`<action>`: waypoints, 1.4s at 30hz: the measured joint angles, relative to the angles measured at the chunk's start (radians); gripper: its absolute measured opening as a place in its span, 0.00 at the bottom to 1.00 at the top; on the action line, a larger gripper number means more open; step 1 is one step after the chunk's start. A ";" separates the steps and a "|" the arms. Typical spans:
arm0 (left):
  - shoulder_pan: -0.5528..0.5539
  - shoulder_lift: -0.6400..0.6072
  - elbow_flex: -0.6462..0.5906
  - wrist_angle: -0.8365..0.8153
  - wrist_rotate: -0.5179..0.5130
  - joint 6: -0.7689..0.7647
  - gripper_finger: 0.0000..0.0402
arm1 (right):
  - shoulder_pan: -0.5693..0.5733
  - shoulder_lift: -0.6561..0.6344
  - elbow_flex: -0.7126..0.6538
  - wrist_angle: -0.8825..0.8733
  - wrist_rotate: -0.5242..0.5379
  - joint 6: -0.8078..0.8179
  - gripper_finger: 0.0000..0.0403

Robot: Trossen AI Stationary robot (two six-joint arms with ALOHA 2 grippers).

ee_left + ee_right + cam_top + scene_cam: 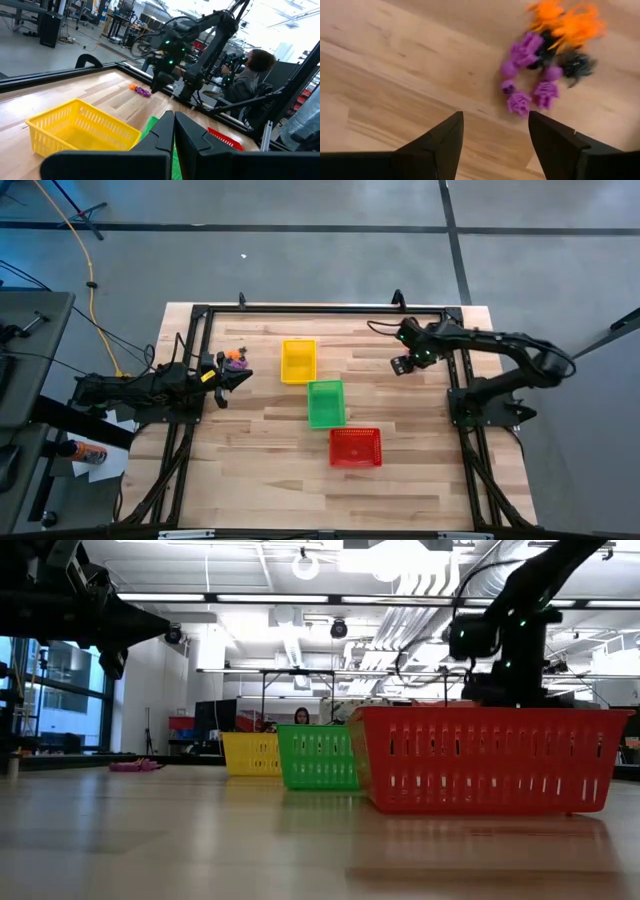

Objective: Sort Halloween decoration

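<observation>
Near the table's [260, 470] right edge, the right gripper [495, 117], fingers spread, hangs over the purple, orange and black trinkets [545, 55]; the left gripper [174, 117], pressed together, faces the yellow basket [75, 125].

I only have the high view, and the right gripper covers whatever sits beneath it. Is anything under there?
Observer: Yes. The right wrist view shows a cluster of purple, orange and black trinkets lying on the wood just ahead of the right gripper.
Operator: Is it open?
Observer: Open, with nothing between its fingers.
Operator: And the left gripper?
Observer: The left gripper is shut and empty, with the yellow basket close beside it.
</observation>
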 joint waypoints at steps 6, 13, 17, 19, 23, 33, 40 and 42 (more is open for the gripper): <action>0.000 0.000 0.000 0.000 0.000 0.000 0.01 | -0.004 0.091 0.037 0.003 -0.010 -0.117 0.55; 0.000 0.000 0.000 0.000 0.000 0.000 0.01 | -0.004 0.120 0.069 -0.003 0.040 -0.226 0.55; 0.000 0.000 0.000 0.000 0.000 0.000 0.01 | -0.004 0.139 0.067 -0.031 0.048 -0.290 0.55; 0.000 0.000 0.000 0.000 0.000 0.000 0.01 | -0.004 0.155 0.067 -0.021 0.055 -0.313 0.55; 0.000 0.000 0.000 0.000 0.000 0.000 0.01 | -0.004 0.189 0.067 0.022 0.055 -0.336 0.55; 0.000 0.000 0.000 0.000 0.000 0.000 0.01 | -0.004 0.243 0.071 0.009 0.049 -0.395 0.49; 0.000 0.000 0.000 0.000 0.000 0.000 0.01 | 0.001 0.245 0.070 -0.011 0.062 -0.403 0.13; 0.000 0.000 0.000 0.000 0.000 0.000 0.01 | 0.005 0.245 0.069 -0.015 0.068 -0.403 0.04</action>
